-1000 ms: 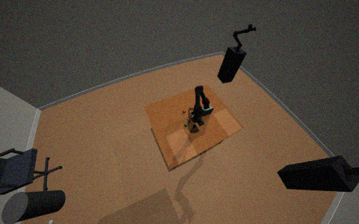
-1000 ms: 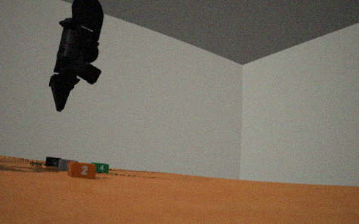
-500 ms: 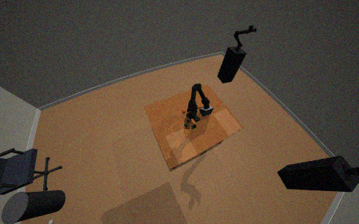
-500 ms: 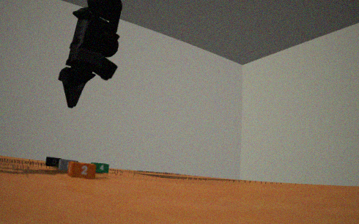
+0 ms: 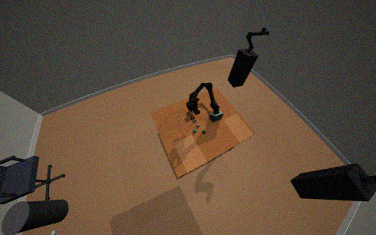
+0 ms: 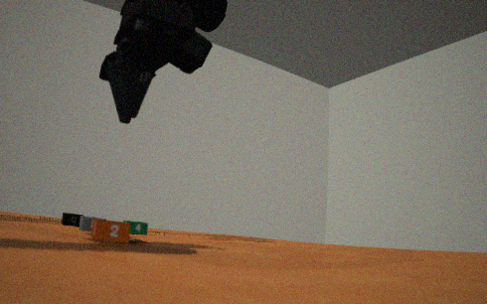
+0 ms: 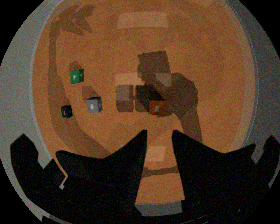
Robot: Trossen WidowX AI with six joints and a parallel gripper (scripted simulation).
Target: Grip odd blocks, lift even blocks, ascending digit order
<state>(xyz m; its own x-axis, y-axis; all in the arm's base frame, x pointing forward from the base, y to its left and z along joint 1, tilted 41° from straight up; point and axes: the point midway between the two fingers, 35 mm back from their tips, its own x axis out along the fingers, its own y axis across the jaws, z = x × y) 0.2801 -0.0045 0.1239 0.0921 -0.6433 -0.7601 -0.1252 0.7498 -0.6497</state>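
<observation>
While aloft, pincer (image 6: 124, 118) bare, above blocks (image 6: 111, 230).

Block colours: one orange block (image 6: 111, 231) with a white digit 2, one green block (image 6: 137, 228) with a pale digit, one grey block (image 6: 86, 223), one black block (image 6: 71, 219). The gripper (image 6: 126, 113) above them is black. The table top (image 6: 321, 273) is orange with lighter squares.

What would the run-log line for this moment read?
gripper: raised above table, jaws partly closed, holding nothing | blocks on table: orange block 2, green block, grey block, black block | contact: none
</observation>
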